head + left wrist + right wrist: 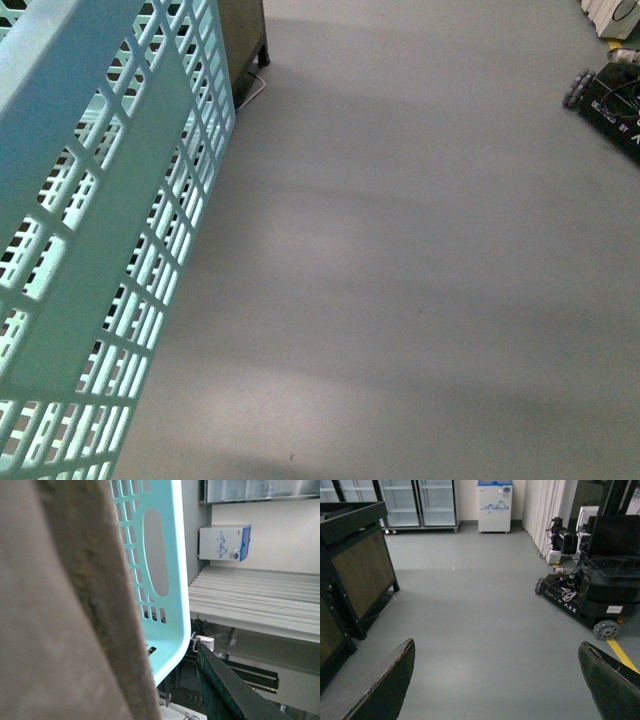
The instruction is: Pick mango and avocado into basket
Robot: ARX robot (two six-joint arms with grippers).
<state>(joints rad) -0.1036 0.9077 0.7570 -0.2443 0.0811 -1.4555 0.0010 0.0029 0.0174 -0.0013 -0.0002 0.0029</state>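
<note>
neither the mango nor the avocado is seen in any view, so their direction and long axis cannot be given. the basket (90, 250) is seen close on the robot's left, with grey floor (420, 280) beside it. the right hand (496, 647) is held clear of the basket, its fingers (385, 690) spread wide with nothing between them. a blurred brown mass (60, 630) is seen just beside the basket in the left wrist view; the left hand's opening cannot be told. the fruit must first be found.
</note>
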